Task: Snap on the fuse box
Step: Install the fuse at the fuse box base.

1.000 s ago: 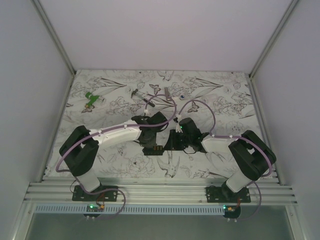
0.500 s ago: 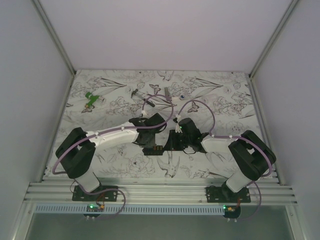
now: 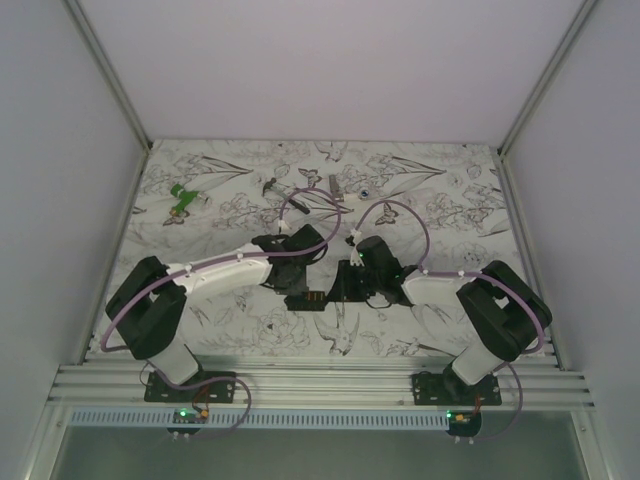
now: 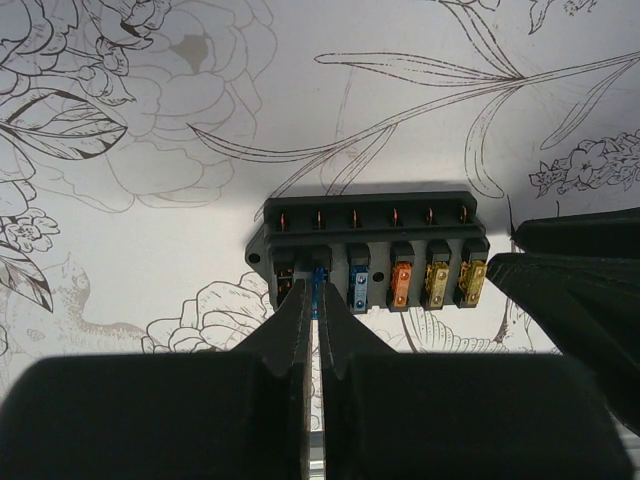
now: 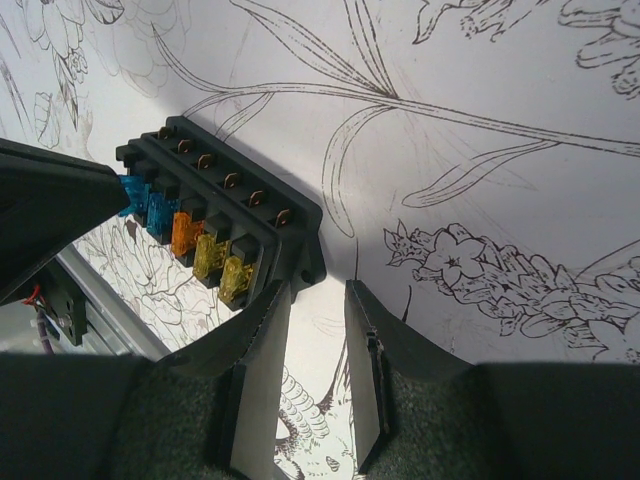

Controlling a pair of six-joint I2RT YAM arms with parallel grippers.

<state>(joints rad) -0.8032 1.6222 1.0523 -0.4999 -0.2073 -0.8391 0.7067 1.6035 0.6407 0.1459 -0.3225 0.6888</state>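
Note:
The fuse box (image 3: 308,298) is a flat black box lying on the flower-print mat between my two grippers. In the left wrist view the fuse box (image 4: 365,255) shows a row of blue, orange and yellow fuses. My left gripper (image 4: 318,300) is nearly closed, its tips pinching a thin blue fuse (image 4: 319,281) in the second slot from the left. In the right wrist view the fuse box (image 5: 225,225) lies up and to the left. My right gripper (image 5: 318,300) is open and empty, its left finger (image 5: 262,330) at the box's near corner.
A green plastic piece (image 3: 182,198) lies at the far left of the mat. A dark grey stick-like tool (image 3: 270,186) and a small grey part (image 3: 334,185) lie at the back. The aluminium rail runs along the near edge.
My left arm's base and elbow have swung a little to the left while its gripper stayed at the fuse box. The right arm and the fuse box have hardly moved.

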